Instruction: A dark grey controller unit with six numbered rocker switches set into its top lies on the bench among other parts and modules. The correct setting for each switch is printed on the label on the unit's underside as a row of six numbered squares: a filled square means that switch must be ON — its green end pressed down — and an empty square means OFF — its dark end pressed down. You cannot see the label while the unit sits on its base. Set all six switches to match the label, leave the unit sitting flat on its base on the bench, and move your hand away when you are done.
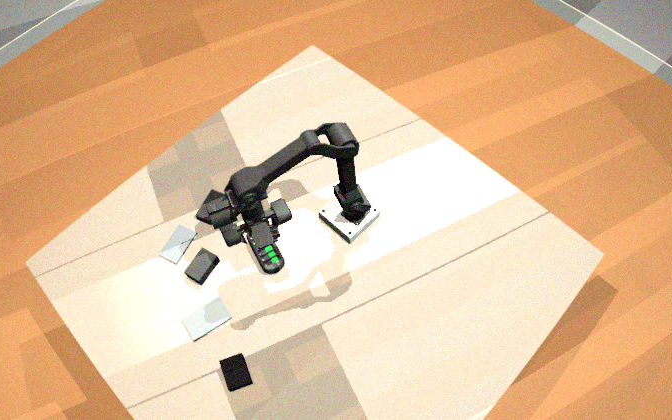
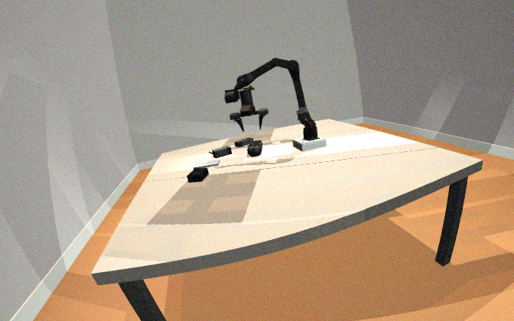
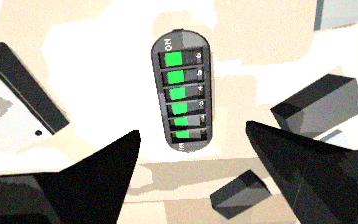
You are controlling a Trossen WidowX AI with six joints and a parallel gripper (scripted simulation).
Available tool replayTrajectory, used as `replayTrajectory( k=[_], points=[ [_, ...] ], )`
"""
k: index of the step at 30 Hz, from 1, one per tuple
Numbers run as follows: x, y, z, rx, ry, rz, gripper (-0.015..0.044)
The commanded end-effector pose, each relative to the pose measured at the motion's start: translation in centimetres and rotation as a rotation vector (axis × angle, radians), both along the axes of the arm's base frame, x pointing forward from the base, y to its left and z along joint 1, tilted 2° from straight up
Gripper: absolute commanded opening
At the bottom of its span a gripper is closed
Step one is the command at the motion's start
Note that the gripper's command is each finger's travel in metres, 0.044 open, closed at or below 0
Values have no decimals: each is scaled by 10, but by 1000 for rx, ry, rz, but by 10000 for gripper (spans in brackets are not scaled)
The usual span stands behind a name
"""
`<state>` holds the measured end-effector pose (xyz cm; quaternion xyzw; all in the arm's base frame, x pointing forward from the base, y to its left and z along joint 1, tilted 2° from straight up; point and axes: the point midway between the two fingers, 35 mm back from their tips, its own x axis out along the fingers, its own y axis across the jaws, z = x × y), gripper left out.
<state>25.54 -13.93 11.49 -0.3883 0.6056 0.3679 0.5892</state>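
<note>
The dark grey controller unit (image 1: 273, 264) (image 2: 255, 148) (image 3: 185, 92) lies on the counter (image 1: 432, 281) (image 2: 330, 187) (image 3: 95, 100) with its switches facing up, below the gripper (image 1: 259, 229) (image 2: 252, 129) (image 3: 192, 130). The jaws are spread wide and released, with nothing between them, and they hang above the counter, clear of the unit. In the wrist view all six rocker switches (image 3: 179, 108) show a green section towards the side marked ON and a darker section opposite; which ends are pressed down cannot be told. The label on the underside is hidden.

A dark grey block (image 1: 202, 266) (image 2: 221, 151) (image 3: 317, 105) lies near the unit, between two pale flat plates (image 1: 206, 319). A smaller-looking block (image 2: 244, 141) (image 3: 240, 195) lies on the unit's other side in the wrist view, beyond the fingertips. A black block (image 1: 236, 372) (image 2: 197, 174) is well apart from the unit.
</note>
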Motion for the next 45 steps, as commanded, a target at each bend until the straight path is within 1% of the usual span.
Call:
replayTrajectory(
  k=[1,6,16,39,41,45],
  points=[
    [6,-3,-7,1,-2,4,387],
    [38,-19,-55,8,-5,29,256],
    [39,-19,-57,9,-6,30,0],
    [38,-19,-58,8,-1,25,0],
    [39,-19,-49,8,-1,25,53],
    [38,-18,-10,8,-2,25,158]
  ],
)
